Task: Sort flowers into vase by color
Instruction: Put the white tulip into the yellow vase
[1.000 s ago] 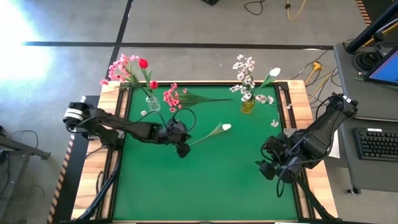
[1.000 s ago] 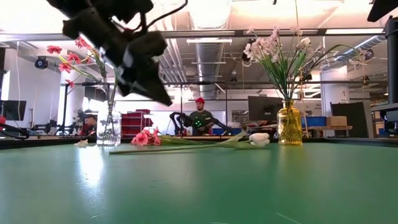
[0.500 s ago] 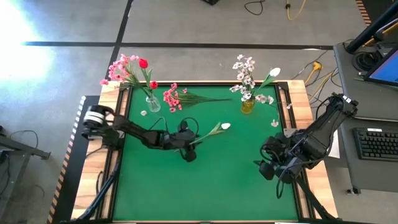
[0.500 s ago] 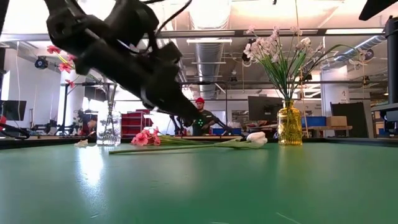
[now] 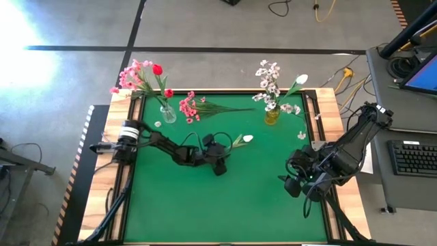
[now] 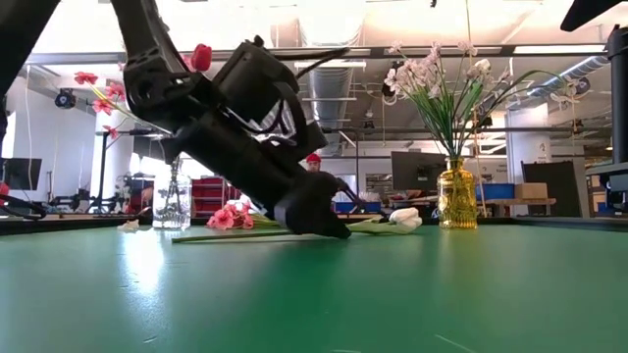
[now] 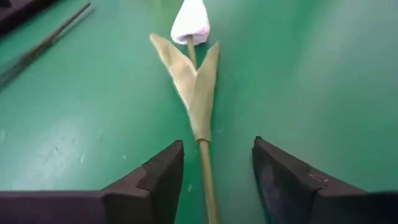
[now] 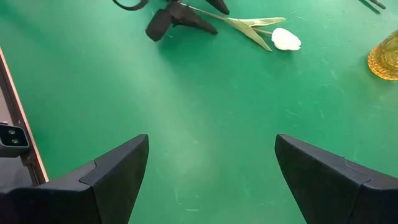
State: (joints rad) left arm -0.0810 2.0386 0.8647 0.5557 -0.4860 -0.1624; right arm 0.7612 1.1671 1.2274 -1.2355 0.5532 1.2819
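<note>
L gripper (image 7: 214, 171) low on green worktop (image 5: 205, 205), jaws apart astride white tulip (image 7: 191, 22) stem, no grip. R gripper (image 8: 211, 171) near worktop's right edge, jaws wide, empty.

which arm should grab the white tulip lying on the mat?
Left. The left gripper is down at the mat, open, fingers either side of the white tulip stem. The right gripper waits open near the table's right edge, well away from it.

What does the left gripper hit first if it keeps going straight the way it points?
Likely the white tulip's stem, which runs between the open fingers of the left gripper. Further along that line come its leaves, then the white bud. Height above the mat is unclear.
</note>
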